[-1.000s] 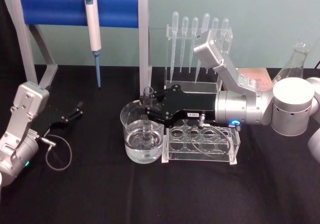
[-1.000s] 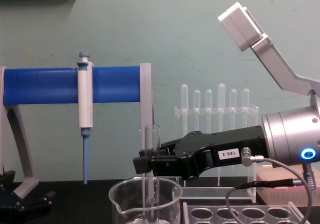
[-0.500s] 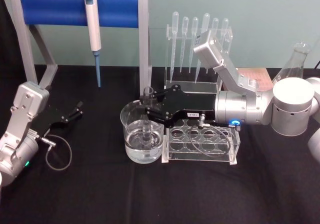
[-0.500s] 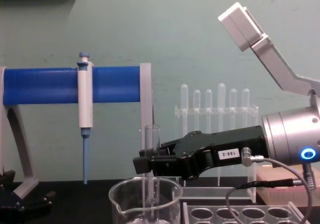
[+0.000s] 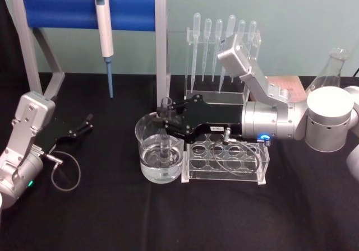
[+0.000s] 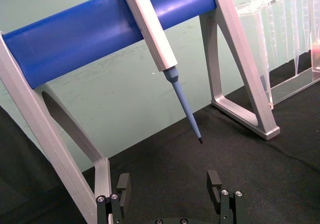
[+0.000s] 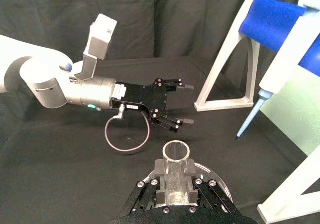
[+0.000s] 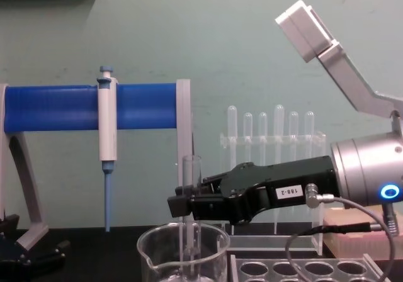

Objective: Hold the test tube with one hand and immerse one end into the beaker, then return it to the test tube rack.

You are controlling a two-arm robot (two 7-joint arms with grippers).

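Note:
My right gripper (image 5: pixel 166 125) is shut on the test tube (image 5: pixel 165 104), a clear glass tube held upright over the beaker (image 5: pixel 143 145). The tube's lower end reaches down inside the beaker, which holds clear liquid. In the chest view the test tube (image 8: pixel 191 169) stands between the fingers of the right gripper (image 8: pixel 181 205), with its lower part inside the beaker (image 8: pixel 151 252). The right wrist view looks down on the test tube's open rim (image 7: pixel 176 153). My left gripper (image 5: pixel 86 122) rests open near the table's left side, and the left wrist view also shows the left gripper (image 6: pixel 169 181) open.
A clear rack with round holes (image 5: pixel 224 161) stands right of the beaker, under my right wrist. A pipette rack (image 5: pixel 221 55) and a flask (image 5: pixel 328 71) stand behind. A blue-barred stand (image 5: pixel 61 9) holds a micropipette (image 5: pixel 103 21) at the back left.
The right gripper and the test tube have risen very slightly. The left arm has not moved.

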